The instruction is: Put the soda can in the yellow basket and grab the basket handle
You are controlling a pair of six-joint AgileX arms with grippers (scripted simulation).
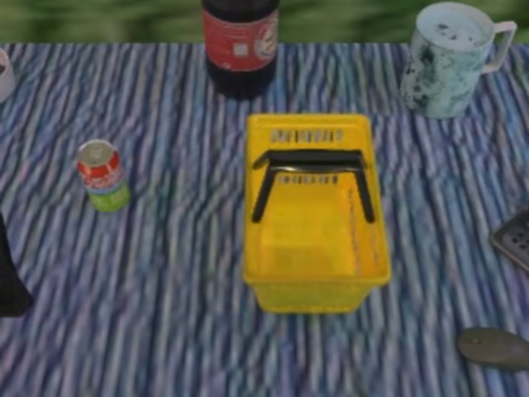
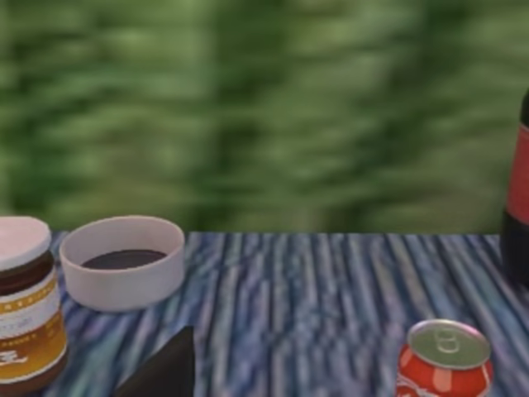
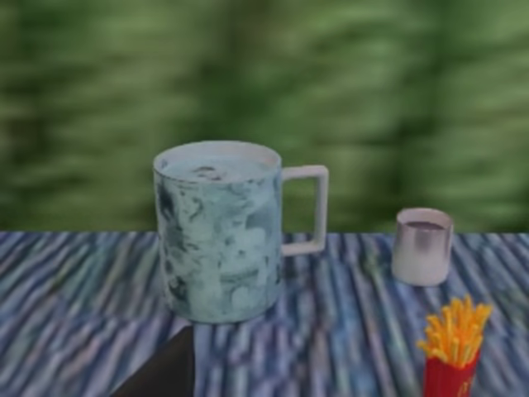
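Observation:
The soda can [image 1: 102, 174] stands upright on the striped cloth at the left, red band over lime green, silver top. The left wrist view shows its top and red band, soda can [image 2: 445, 360]. The yellow basket [image 1: 314, 296] sits at the table's middle, with nothing inside it. Its black basket handle [image 1: 312, 159] lies folded over the far half of the rim. My left gripper [image 1: 10, 277] is parked at the left edge, well short of the can; a dark part of it [image 2: 161, 372] shows in its wrist view. My right gripper [image 3: 161, 372] shows as a dark tip, facing a mug.
A large dark bottle [image 1: 240, 41] stands behind the basket. A marbled mug [image 1: 450, 58] is at the back right. A grey slab [image 1: 514, 238] and a dark oval [image 1: 494, 347] lie at the right edge. A jar [image 2: 25, 306], white bowl [image 2: 122, 260], metal cup [image 3: 422, 246] and fries [image 3: 453, 347] stand around.

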